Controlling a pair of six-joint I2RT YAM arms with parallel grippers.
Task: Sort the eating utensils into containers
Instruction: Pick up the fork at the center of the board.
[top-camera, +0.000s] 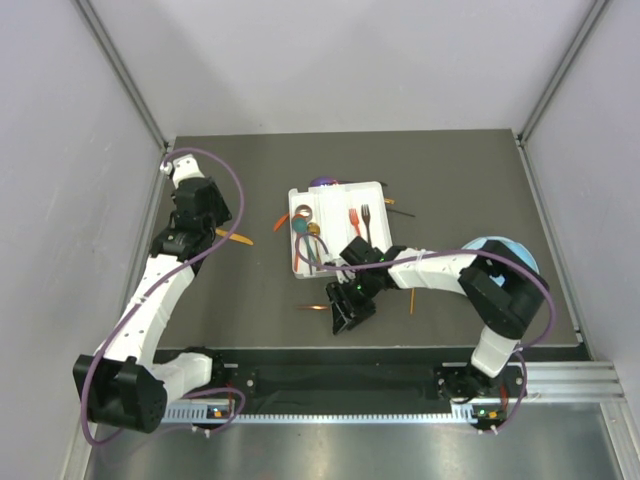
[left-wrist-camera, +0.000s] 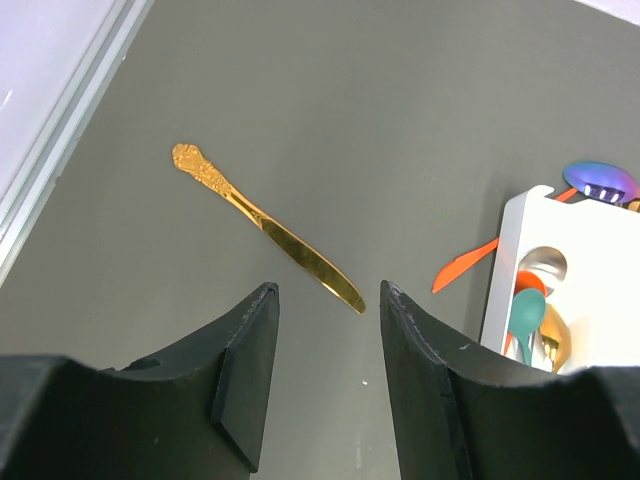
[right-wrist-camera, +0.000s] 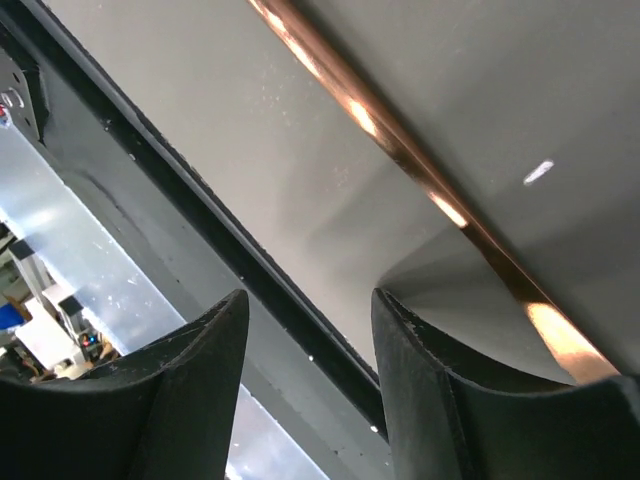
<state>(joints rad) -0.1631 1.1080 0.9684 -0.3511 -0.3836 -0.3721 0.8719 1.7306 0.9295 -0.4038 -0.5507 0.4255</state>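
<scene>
**Top external view.** The left gripper stood over the left part of the table, just beside a gold knife that lay flat, apart from the white tray. The tray sat mid-table and held several utensils, among them a red fork. The right gripper pointed down near the front of the tray, next to a copper utensil. From here, neither gripper's opening could be judged.

**Left wrist view.** The left gripper had its jaws moderately apart and held nothing. The gold knife, with an ornate handle, lay diagonally on the table, its blade tip just beyond the gap. At the right, the tray held a teal spoon; an orange utensil lay on the table against its side.

**Right wrist view.** The right gripper had its jaws moderately apart, with the table's edge and a dark strip beyond it between them. The copper utensil, a slim shiny handle, ran diagonally past the outer side of one finger; contact could not be determined.
</scene>
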